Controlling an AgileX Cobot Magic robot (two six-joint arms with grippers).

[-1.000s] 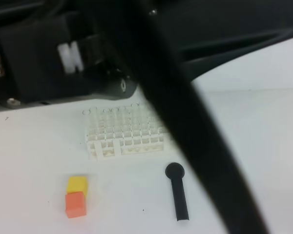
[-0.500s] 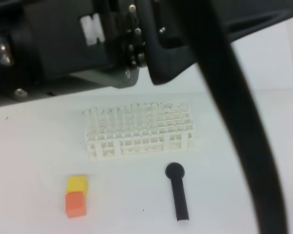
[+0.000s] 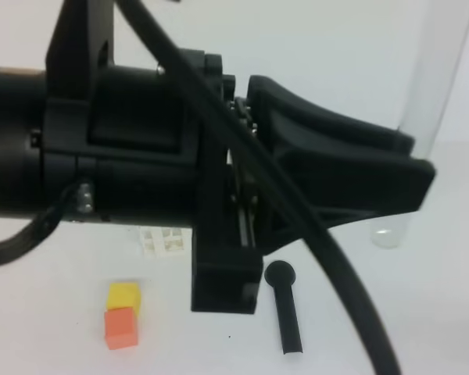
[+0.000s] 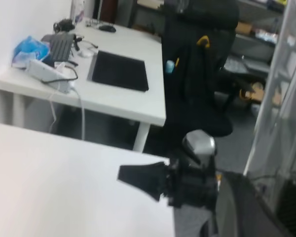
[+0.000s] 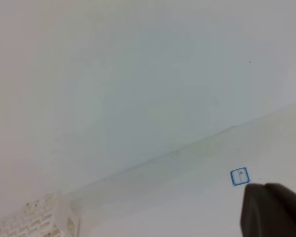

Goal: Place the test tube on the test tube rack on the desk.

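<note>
At 3 o'clock of the high view, close under the lens, jut the wedge-shaped fingers of the left gripper (image 3: 410, 178), pointing toward 3 o'clock. Its jaws are closed on the test tube, since both fingertips show and the tube sits between them. Likely lifted this high and turned sideways to carry the tube upright toward the rack.

Between those fingers, toward 3 o'clock, hangs the test tube (image 3: 422, 125): upright, rounded closed end down, raised above the tabletop (image 3: 47, 312), with its upper part running off the top edge. Held closed end down, presumably so that end enters a hole first. The left gripper grips it.

At 5 o'clock of the right wrist view shows one dark fingertip of the right gripper (image 5: 274, 213). Impossible to judge those jaws as spread or pinching.

Behind the left arm, near centre, peeks only a corner of the test tube rack (image 3: 162, 241), also glimpsed at 7 o'clock from the right wrist. Not yet loaded with the tube, by the look of it.

Toward 6 o'clock lies a black round-headed stick (image 3: 284, 308). At 7 o'clock sit a yellow cube (image 3: 123, 295) and an orange cube (image 3: 120, 327), touching, well apart from any lowering path.
</note>
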